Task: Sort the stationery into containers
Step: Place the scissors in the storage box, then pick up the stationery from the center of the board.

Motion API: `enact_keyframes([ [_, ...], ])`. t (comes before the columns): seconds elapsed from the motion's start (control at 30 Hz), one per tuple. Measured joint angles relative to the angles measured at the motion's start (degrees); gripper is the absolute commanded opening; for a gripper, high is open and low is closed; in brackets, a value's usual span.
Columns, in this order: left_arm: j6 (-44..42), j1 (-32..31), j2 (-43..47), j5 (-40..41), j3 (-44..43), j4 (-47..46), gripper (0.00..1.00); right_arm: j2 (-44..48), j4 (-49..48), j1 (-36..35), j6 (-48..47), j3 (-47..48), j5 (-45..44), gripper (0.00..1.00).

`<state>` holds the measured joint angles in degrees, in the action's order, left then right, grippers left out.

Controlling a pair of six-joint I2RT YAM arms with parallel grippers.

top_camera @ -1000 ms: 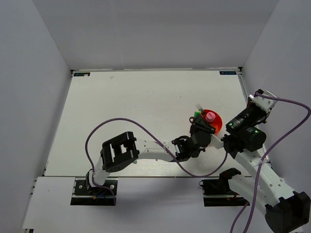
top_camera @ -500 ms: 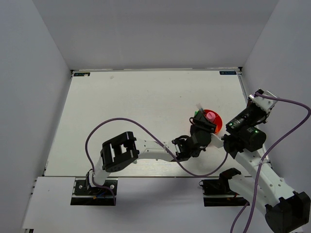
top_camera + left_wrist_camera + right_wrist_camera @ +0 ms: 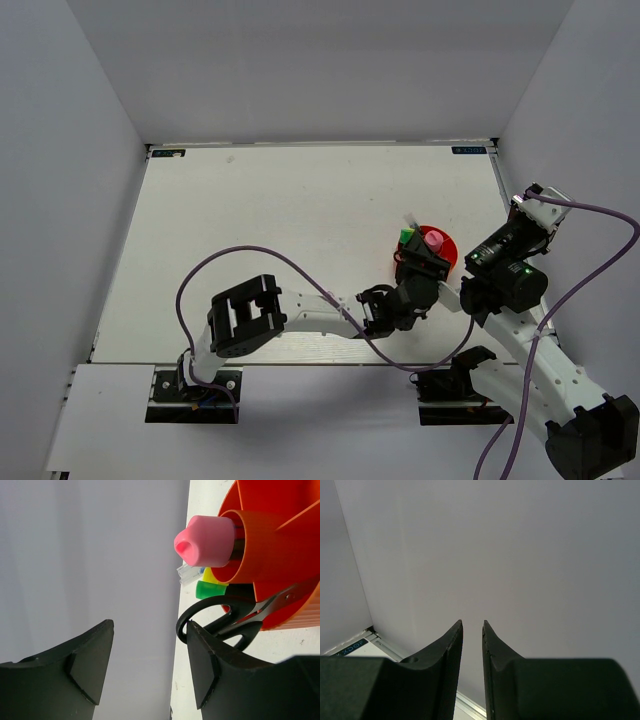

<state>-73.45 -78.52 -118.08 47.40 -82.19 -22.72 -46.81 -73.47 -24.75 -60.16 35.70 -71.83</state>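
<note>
**Item inspected: orange cup (image 3: 445, 252).** It stands on the table (image 3: 280, 220) towards the right side, just ahead of the left wrist. From the left wrist view I find it divided inside. The pink-capped bottle (image 3: 207, 540) sits in the central tube. The scissors (image 3: 272, 604) are in an outer section with their black handles poking past the rim. The green cap (image 3: 209, 589) and yellow cap (image 3: 212, 575) of the markers show beside them, along with a clear pen end (image 3: 187, 573).

**Progress.** I judge the sorting to be at or near its end. Every piece of stationery I can identify is in the cup, and I see no loose item in the overhead view. The arms do hide part of the surface near the cup, so I cannot rule out a remainder there.

**Pincers.** The left gripper (image 3: 150, 630) is released, its jaws wide apart and empty, right at the cup's side. The right gripper (image 3: 471, 625) is drawn almost together on nothing and aimed at the wall.

**Obstructions.** One left finger (image 3: 210, 670) overlaps the scissors handle in view, and I cannot tell whether they touch. A careless retreat could snag it. The right arm (image 3: 505, 285) and a purple cable (image 3: 240, 250) also crowd the cup.
</note>
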Motion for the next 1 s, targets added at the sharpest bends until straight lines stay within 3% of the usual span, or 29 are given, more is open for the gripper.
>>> enact_keyframes([
  [0.23,1.8,-0.4,0.0,0.3,0.1,1.6,0.75,0.2,0.0,0.0,0.0,0.0,0.0,0.25],
  [0.63,5.8,-0.6,0.0,0.9,1.4,5.2,0.94,0.7,0.0,0.0,0.0,0.0,0.0,0.25],
  [1.0,7.8,-2.5,0.8,1.4,4.3,6.8,0.99,0.8,0.0,0.0,0.2,0.0,0.0,0.25],
])
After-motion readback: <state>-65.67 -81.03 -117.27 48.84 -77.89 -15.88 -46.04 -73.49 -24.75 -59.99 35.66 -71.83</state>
